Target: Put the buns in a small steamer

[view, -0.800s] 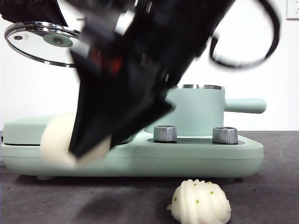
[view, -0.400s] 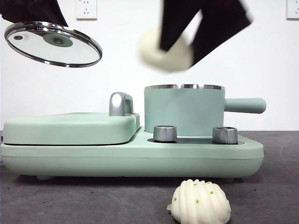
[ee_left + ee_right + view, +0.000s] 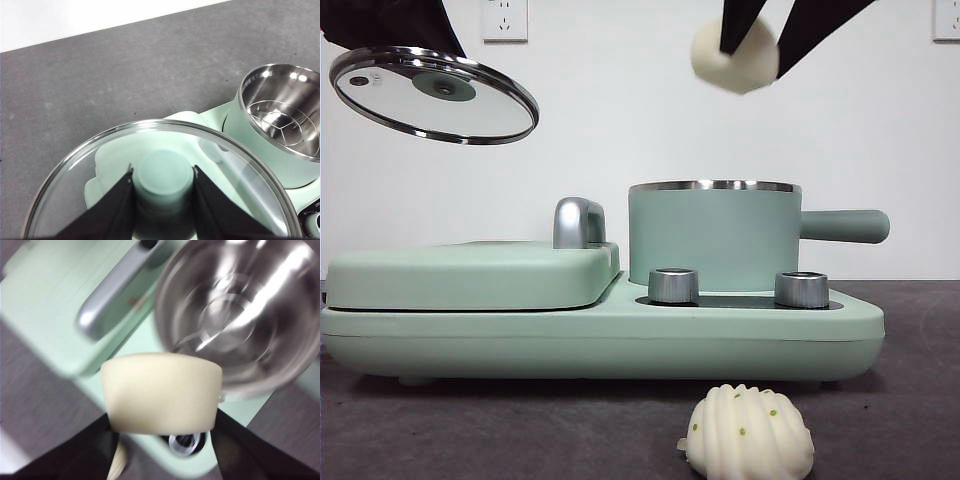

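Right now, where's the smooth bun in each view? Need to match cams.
Front view: smooth bun near the top edge, high above the small steamer, held by the right gripper.
Left wrist view: not in it; only the lid, held by the left gripper.
Right wrist view: bun centre frame between the fingers.
Shared landmark: the steamer's steel rim.

The right gripper [image 3: 752,45] has lifted the smooth bun [image 3: 733,57] above the small steamer [image 3: 713,233].

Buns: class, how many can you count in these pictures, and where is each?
2. The smooth bun is held in the right gripper above the steamer; the ridged bun lies on the table.
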Robot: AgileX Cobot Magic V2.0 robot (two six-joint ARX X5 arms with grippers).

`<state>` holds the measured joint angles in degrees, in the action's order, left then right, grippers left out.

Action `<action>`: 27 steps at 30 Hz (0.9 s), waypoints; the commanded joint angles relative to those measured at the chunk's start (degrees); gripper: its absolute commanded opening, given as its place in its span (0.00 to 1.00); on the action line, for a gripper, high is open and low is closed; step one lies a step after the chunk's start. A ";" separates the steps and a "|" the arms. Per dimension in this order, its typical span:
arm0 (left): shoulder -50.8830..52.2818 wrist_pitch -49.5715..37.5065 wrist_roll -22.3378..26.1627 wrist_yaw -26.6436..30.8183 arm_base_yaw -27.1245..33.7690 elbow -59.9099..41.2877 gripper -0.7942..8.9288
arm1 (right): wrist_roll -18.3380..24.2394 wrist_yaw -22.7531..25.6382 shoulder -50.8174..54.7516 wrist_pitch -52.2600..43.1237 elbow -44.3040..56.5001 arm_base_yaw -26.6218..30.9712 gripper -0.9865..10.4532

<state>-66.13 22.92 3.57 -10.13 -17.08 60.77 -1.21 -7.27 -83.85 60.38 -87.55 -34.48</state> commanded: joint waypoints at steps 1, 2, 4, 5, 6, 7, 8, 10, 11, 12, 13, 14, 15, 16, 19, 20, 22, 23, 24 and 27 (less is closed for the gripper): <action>0.11 -1.49 -0.17 -0.11 -0.07 0.94 0.10 | 3.04 -0.26 -5.46 -1.68 -3.23 1.16 0.32; 0.11 -1.49 -0.17 -0.11 -0.07 0.94 0.10 | 3.65 -0.22 -7.48 -2.51 -4.28 1.70 0.32; 0.11 -1.49 -0.20 -0.11 -0.07 0.94 0.10 | 4.44 -0.26 -10.58 -3.96 -5.66 2.29 0.32; 0.11 -1.49 -0.20 -0.11 -0.07 0.94 0.10 | 4.90 -0.22 -12.52 -4.68 -6.56 2.73 0.32; 0.11 -1.49 -0.20 -0.11 -0.07 0.94 0.10 | 5.05 -0.24 -14.05 -4.90 -7.26 3.04 0.32; 0.11 -1.49 -0.20 -0.11 -0.09 0.94 0.10 | 5.18 -0.22 -15.50 -5.01 -7.93 3.30 0.32; 0.11 -1.49 -0.20 -0.11 -0.07 0.94 0.10 | 5.46 -0.20 -17.42 -5.22 -8.76 3.74 0.32; 0.11 -1.51 -0.17 -0.11 -0.07 0.94 0.10 | 5.92 -0.20 -20.04 -5.53 -9.99 4.31 0.32; 0.11 -1.53 -0.15 -0.11 -0.07 0.94 0.10 | 6.21 -0.22 -21.51 -5.88 -10.60 4.66 0.32; 0.09 -1.53 -0.13 -0.11 -0.07 0.94 0.10 | 6.21 -0.20 -22.82 -6.58 -11.02 4.92 0.32; 0.09 -1.53 -0.15 -0.11 -0.07 0.94 0.10 | 6.23 -0.24 -23.61 -7.19 -11.19 5.18 0.32; 0.09 -1.53 -0.13 -0.11 -0.07 0.94 0.10 | 6.23 -0.26 -24.48 -8.09 -11.19 5.49 0.32; 0.09 -1.53 -0.15 -0.11 -0.07 0.94 0.10 | 6.23 -0.22 -25.31 -8.81 -11.19 5.73 0.32; 0.09 -1.53 -0.15 -0.11 -0.07 0.94 0.10 | 6.23 -0.22 -25.88 -9.14 -11.19 5.92 0.32; 0.09 -1.53 -0.15 -0.11 -0.07 0.94 0.10 | 6.47 -0.20 -27.89 -10.34 -11.19 6.34 0.35; 0.09 -1.49 -0.17 -0.11 -0.07 0.94 0.10 | 6.45 -0.17 -27.93 -10.69 -11.19 6.43 0.39; 0.09 -1.49 -0.15 -0.11 -0.07 0.94 0.10 | 6.45 -0.17 -27.71 -11.10 -11.41 6.32 0.47; 0.09 -1.49 -0.15 -0.11 -0.07 0.94 0.10 | 6.45 -0.17 -27.67 -10.49 -12.04 6.32 0.47; 0.09 -1.49 -0.15 -0.11 -0.07 0.94 0.10 | 6.45 -0.17 -27.65 -9.09 -13.11 6.32 0.47; 0.09 -1.40 -0.15 -0.11 -0.07 0.94 0.10 | 6.45 -0.20 -27.15 -2.86 -18.53 6.32 0.47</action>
<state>-66.13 22.92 3.57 -10.15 -17.08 60.75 4.69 -7.42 -110.69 57.41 -104.55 -27.75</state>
